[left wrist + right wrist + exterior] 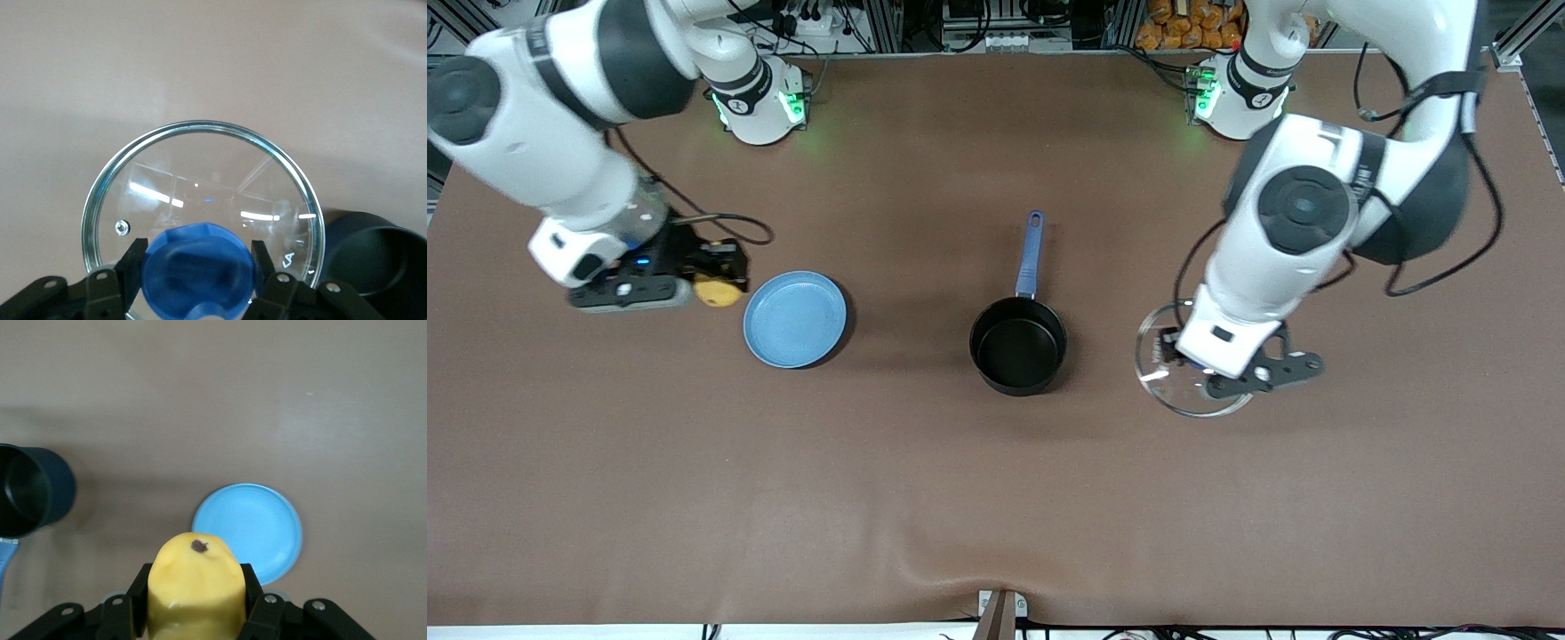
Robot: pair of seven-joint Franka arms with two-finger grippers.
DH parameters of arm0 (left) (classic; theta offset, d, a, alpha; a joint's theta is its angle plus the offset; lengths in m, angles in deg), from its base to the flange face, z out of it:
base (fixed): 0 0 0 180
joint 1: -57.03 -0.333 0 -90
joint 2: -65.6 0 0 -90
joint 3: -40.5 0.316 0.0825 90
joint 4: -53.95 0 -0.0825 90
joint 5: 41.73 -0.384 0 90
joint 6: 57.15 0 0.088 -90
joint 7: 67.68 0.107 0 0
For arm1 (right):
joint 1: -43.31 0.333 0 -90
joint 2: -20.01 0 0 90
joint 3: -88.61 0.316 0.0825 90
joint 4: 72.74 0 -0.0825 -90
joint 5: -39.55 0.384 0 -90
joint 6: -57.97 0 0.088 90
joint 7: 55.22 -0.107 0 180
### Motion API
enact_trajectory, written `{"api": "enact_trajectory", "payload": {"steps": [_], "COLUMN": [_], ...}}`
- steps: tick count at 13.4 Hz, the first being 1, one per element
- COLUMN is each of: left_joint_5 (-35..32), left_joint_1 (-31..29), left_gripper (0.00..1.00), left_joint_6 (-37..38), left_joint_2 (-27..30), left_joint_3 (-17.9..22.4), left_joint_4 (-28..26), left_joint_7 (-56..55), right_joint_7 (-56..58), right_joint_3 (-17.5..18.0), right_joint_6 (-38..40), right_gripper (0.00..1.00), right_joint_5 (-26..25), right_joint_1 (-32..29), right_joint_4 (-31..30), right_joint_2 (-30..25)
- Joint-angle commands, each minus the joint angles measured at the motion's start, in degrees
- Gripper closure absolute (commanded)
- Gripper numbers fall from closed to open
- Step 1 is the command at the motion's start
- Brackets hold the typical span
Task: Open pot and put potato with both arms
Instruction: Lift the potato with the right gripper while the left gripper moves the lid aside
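Observation:
The black pot point(1018, 347) stands open and empty mid-table, its blue handle point(1032, 253) pointing toward the arms' bases. My left gripper point(1174, 354) is shut on the blue knob point(200, 270) of the clear glass lid point(1193, 404) and holds it high beside the pot, toward the left arm's end. The left wrist view shows the lid point(200, 173) and the pot's rim point(373, 257). My right gripper point(713, 277) is shut on the yellow potato point(716, 291) beside the plate. In the right wrist view the potato point(193, 587) fills the jaws, with the pot point(30, 490) farther off.
A flat light-blue plate point(794, 318) lies between the potato and the pot; it also shows in the right wrist view point(248, 530). Brown tabletop point(996, 498) stretches toward the front camera. Cables trail by both arms.

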Motion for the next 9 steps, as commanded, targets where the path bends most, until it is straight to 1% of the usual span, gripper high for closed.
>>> {"api": "enact_trajectory", "payload": {"steps": [1, 2, 4, 5, 7, 9], "left_joint_5": [-0.42, -0.42, 0.45, 1.5, 1.43, 1.34], "left_joint_1": [-5.07, -7.88, -12.37, -13.35, -14.06, -15.03], "left_gripper": [1.0, 1.0, 1.0, 1.0, 1.0, 1.0], "left_joint_6": [0.43, -0.09, -3.33, -6.14, -11.94, -16.95], "left_joint_2": [2.52, 2.43, 1.91, 1.99, 2.17, 1.47], "left_joint_3": [-0.73, -0.82, -0.82, -0.82, -0.64, -0.73], "left_joint_4": [-3.83, -5.15, -7.87, -10.41, -15.77, -20.25], "left_joint_7": [6.52, 10.91, 17.78, 19.55, 19.74, 19.83], "right_joint_7": [-8.08, -11.41, -16.17, -18.28, -21.72, -24.52], "right_joint_3": [-0.21, -0.21, -0.21, -0.21, -0.21, -0.21], "right_joint_6": [1.07, 1.15, 1.07, 0.98, 0.72, 0.45], "right_gripper": [1.0, 1.0, 1.0, 1.0, 1.0, 1.0], "right_joint_5": [-1.55, -1.63, -2.6, -2.86, -2.78, -2.78], "right_joint_1": [5.53, 7.73, 11.25, 12.48, 14.68, 17.75], "right_joint_4": [9.98, 12.79, 15.71, 17.03, 19.23, 23.34], "right_joint_2": [7.81, 10.19, 13.53, 15.03, 18.37, 23.28]}}
